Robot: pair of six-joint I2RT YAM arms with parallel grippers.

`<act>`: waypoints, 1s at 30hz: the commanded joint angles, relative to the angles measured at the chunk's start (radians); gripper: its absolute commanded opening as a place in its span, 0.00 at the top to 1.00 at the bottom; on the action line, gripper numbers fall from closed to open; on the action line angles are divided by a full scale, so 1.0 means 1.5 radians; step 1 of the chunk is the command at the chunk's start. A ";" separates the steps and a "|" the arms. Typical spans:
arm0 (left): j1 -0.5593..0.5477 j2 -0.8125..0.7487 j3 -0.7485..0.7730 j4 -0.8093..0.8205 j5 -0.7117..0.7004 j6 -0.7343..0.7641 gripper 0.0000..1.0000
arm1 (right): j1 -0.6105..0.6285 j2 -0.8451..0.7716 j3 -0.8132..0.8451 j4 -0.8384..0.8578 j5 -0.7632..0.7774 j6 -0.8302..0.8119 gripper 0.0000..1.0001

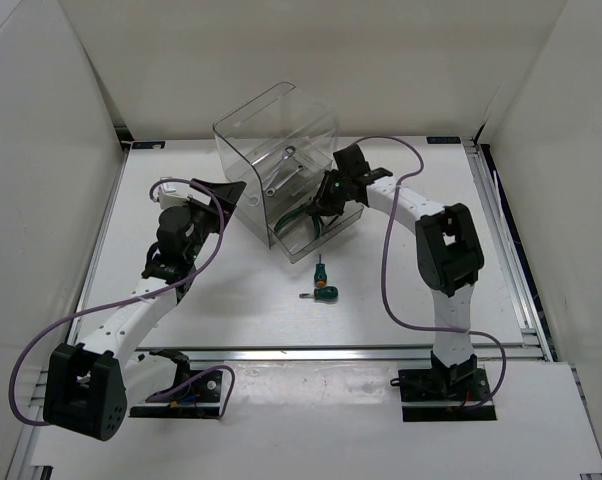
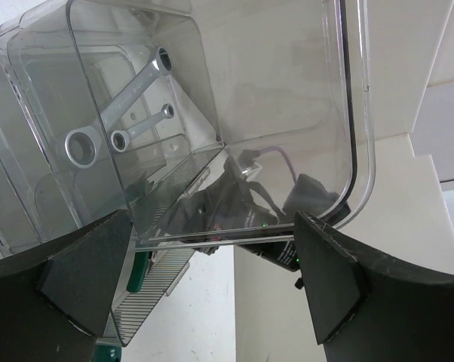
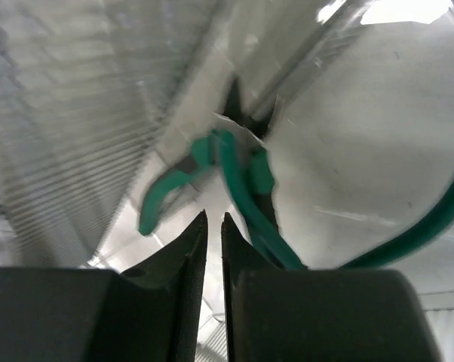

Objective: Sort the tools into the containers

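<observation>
The pliers [image 3: 234, 181] seemingly lie in the lower drawer [image 1: 303, 236] of the organiser [image 1: 271, 125], so the right end effector [image 3: 214, 219], fingers together and empty, should back straight out toward the screwdrivers [image 1: 323, 290] at the organiser's 6 o'clock on the worktop [image 1: 241, 300] while the wide-spread left end effector [image 2: 212, 249] hovers beside it.

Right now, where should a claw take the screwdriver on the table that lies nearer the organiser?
Grip the screwdriver by its green handle, coming straight down. It lies flat on the table, shaft pointing toward the organiser, so close across the handle, left to right. The second screwdriver crowds its near end.
</observation>
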 commanded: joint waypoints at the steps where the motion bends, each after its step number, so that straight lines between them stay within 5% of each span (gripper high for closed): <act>1: 0.002 -0.018 0.003 -0.006 -0.002 0.004 0.01 | -0.001 -0.019 -0.012 0.000 -0.019 -0.003 0.84; 8: 0.001 -0.011 0.007 -0.005 -0.005 0.002 0.01 | -0.026 -0.101 -0.050 0.086 -0.002 -0.005 0.75; 14: 0.003 -0.011 0.009 -0.008 -0.003 0.005 0.01 | -0.072 -0.238 -0.114 0.086 0.118 -0.001 0.67; 19: 0.003 -0.004 0.011 -0.003 -0.003 -0.002 0.01 | -0.089 -0.301 -0.269 0.050 0.090 0.064 1.00; 25: 0.003 -0.001 0.015 -0.013 -0.003 0.000 0.01 | -0.088 -0.312 -0.418 0.105 -0.005 0.134 1.00; 30: 0.001 -0.003 0.012 -0.021 -0.001 -0.001 0.01 | -0.077 -0.250 -0.378 0.095 -0.040 0.128 1.00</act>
